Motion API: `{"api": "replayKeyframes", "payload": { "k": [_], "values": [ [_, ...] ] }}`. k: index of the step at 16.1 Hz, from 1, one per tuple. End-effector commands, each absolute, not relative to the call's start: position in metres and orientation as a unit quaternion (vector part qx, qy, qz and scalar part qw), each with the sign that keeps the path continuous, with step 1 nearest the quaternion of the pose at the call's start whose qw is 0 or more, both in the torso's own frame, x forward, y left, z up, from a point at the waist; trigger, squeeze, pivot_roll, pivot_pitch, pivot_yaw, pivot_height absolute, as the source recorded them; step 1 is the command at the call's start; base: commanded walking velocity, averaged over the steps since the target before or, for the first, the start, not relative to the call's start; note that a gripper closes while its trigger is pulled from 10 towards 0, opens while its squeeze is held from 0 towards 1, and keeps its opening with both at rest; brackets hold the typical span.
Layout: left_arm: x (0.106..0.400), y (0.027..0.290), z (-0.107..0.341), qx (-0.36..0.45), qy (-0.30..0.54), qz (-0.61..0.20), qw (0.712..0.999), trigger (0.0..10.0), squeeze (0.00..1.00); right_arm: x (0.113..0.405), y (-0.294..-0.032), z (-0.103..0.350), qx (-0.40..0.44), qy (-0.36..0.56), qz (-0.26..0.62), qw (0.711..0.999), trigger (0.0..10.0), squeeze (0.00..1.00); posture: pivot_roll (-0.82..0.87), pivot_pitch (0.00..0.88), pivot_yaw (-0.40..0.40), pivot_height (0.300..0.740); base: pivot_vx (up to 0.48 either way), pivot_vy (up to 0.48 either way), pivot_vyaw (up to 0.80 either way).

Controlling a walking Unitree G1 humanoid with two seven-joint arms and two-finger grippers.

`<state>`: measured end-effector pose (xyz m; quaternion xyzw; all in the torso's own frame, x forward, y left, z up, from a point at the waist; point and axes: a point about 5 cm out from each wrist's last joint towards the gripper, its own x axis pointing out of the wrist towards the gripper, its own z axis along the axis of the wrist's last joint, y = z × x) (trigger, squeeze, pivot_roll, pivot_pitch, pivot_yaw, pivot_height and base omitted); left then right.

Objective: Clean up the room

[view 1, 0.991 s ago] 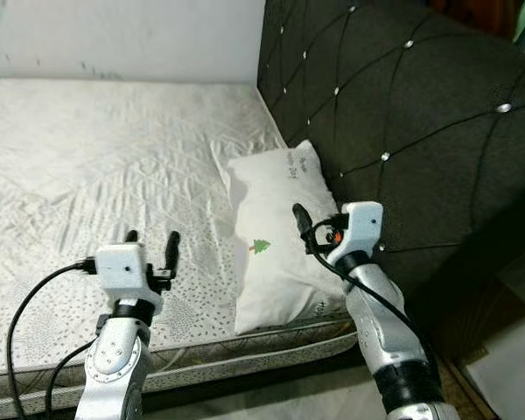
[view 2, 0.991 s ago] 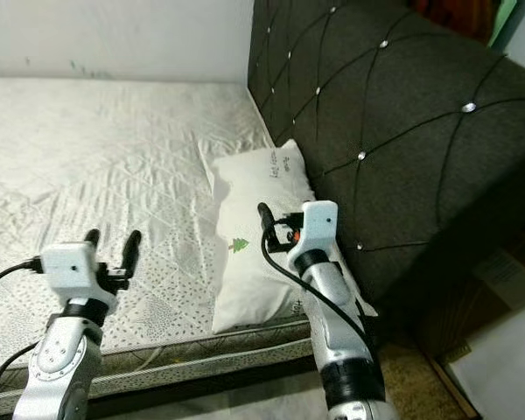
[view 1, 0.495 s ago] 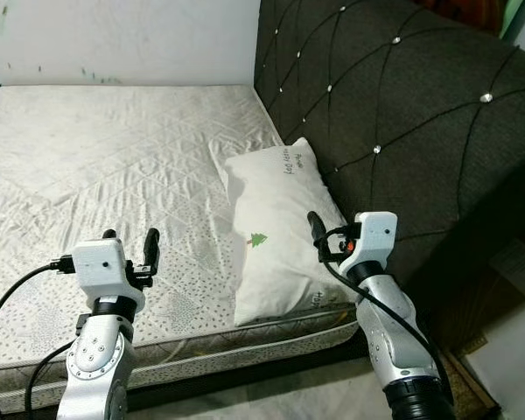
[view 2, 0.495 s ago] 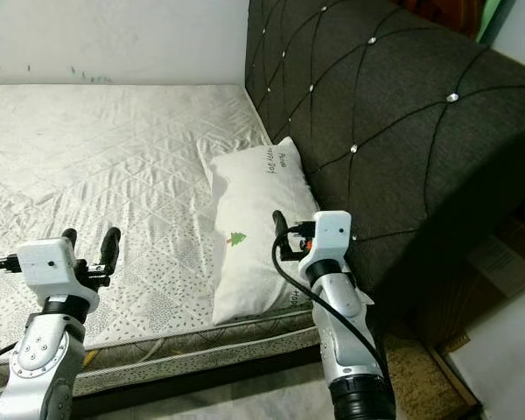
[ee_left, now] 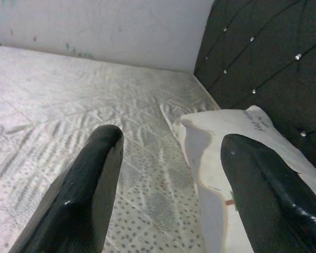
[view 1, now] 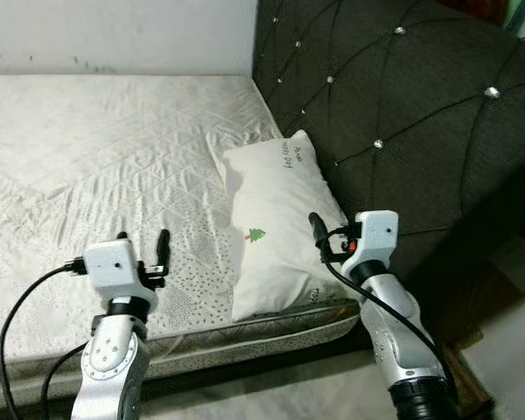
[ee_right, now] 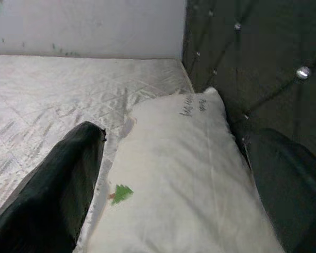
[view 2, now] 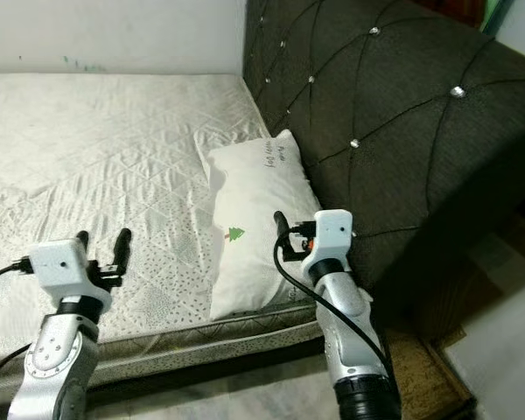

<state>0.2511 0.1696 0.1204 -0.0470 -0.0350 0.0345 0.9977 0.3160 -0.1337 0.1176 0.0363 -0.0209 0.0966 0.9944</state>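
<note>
Nearest, both silver arms rise from the near edge of the scene. The left gripper (view 1: 143,247) hovers above the near edge of the mattress (view 1: 96,157), its two black fingers (ee_left: 79,200) spread apart and holding nothing. The right gripper (ee_right: 174,174) is raised over the near right corner of the bed, fingers parted and empty — one finger (view 1: 316,229) stands in front of the near end of the pillow (view 1: 276,227), the other is hidden behind the wrist housing in the head views.

The pillow is white, with a small green tree print (view 1: 258,234) near its middle and dark lettering (view 1: 294,152) at its far end. It lies lengthwise on the right side of the mattress, its right edge against the headboard (view 1: 402,114) and its near end reaching the mattress edge.

The mattress cover is pale and quilted in a diamond pattern, dotted along the near strip. The headboard — dark, tufted fabric with shiny studs — runs along the right side of the bed. Farthest, a light wall (view 1: 114,35) closes off the far end
</note>
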Motion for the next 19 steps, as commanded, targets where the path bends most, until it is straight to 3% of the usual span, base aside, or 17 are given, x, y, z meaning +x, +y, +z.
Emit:
{"api": "replayKeyframes", "payload": {
  "k": [1, 5, 19],
  "values": [
    [0.2504, 0.1678, 0.1215, -0.054, -0.034, 0.030, 0.998, 10.0, 0.00, 0.3161, -0.1335, 0.1218, 0.034, -0.026, 0.103, 0.994, 10.0, 0.00, -0.01, 0.088, -0.102, 0.740, 0.000, 0.000, 0.80],
    [0.2489, 0.1680, 0.1207, -0.062, -0.030, 0.033, 0.997, 10.0, 0.00, 0.3148, -0.1351, 0.1201, 0.045, -0.020, 0.097, 0.994, 10.0, 0.00, -0.01, 0.094, -0.104, 0.740, 0.000, 0.000, 0.00],
    [0.2526, 0.1692, 0.1213, -0.064, -0.031, 0.034, 0.997, 10.0, 0.00, 0.3176, -0.1392, 0.1197, 0.041, -0.016, 0.092, 0.995, 10.0, 0.00, -0.01, 0.089, -0.105, 0.740, 0.000, 0.311, 0.00]
  ]
}}
